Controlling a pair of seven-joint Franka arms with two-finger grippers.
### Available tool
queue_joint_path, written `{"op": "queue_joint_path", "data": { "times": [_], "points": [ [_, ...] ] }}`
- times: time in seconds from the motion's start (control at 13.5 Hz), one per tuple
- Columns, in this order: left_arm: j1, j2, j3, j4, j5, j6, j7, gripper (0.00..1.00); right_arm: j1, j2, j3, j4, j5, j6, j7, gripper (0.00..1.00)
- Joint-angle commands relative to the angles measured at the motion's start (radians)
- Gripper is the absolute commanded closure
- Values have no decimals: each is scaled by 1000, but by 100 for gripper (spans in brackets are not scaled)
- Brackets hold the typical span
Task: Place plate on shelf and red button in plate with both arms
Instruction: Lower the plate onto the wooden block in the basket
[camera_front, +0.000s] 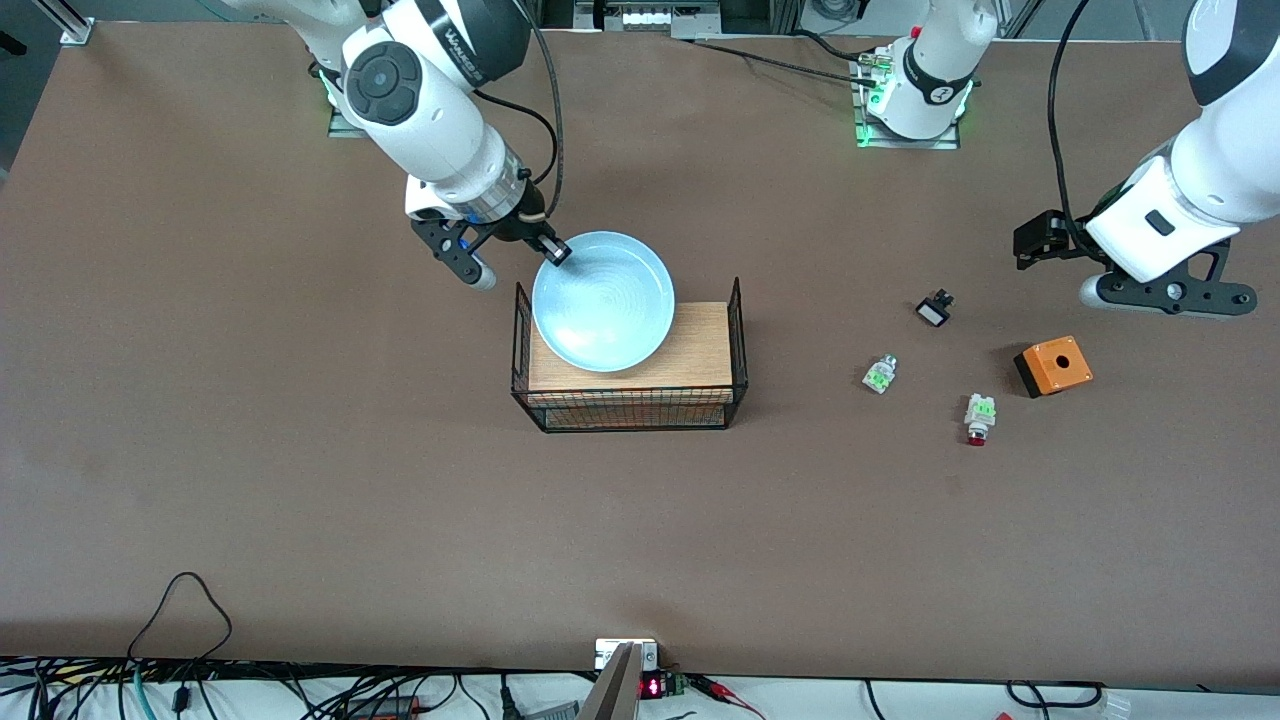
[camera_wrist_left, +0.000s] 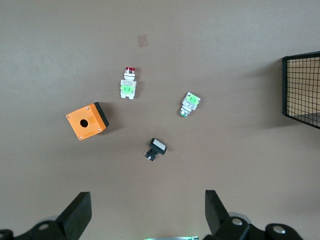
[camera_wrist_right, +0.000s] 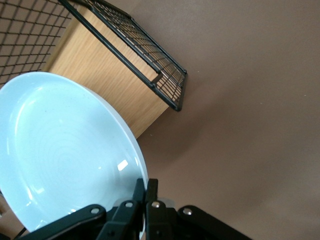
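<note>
Two arms share the brown worktop (camera_front: 250, 420), and the largest thing on it is the wire rack with a wooden board (camera_front: 628, 365), standing much nearer the right arm's claw than the left's. The plate (camera_front: 603, 300) hangs over that board, tilted, its rim pinched by the right claw (camera_front: 553, 252), whose fingers are closed tight on the edge; gripping at the rim lets the wide, shallow dish be carried and, I judge, lowered onto the board between the rack's mesh sides. The left claw (camera_wrist_left: 145, 210) hovers over bare worktop toward the left arm's end, fingers spread wide and empty, looking down on the small parts, which suggests it is lining up for a pick. Of those, the orange box (camera_front: 1052, 366) with a round hole is biggest. The black-and-white part (camera_front: 934, 308) lies farther from the front camera, and the white-green part without a cap (camera_front: 879, 374) lies toward the rack. The red button (camera_front: 979, 418) lies on its side, nearest the front camera of the group, apart from the others, so open fingers could close on it freely.
</note>
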Motion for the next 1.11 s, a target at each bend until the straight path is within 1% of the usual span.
{"op": "queue_joint_path", "data": {
  "times": [0.0, 0.67, 0.74, 0.89, 0.96, 1.03],
  "points": [
    [2, 10, 0, 20, 15, -16, 14, 0, 21, -17, 3, -53, -8, 75, 20, 100],
    [2, 13, 1, 13, 26, -16, -3, 0, 30, 62, 3, -61, -1, 211, 41, 100],
    [4, 32, 3, 13, 27, -10, -3, 0, 33, 73, 3, -61, -1, 228, 46, 100],
    [11, 102, 8, 13, 26, -7, 7, 0, 58, 92, 2, -57, 3, 245, 46, 100],
    [13, 166, 9, 14, 27, -7, 11, 0, 59, 99, 3, -57, 3, 254, 46, 100],
    [22, 199, 8, 13, 27, 15, 14, 0, 58, 104, 2, -57, 3, 265, 46, 100]
  ]
}}
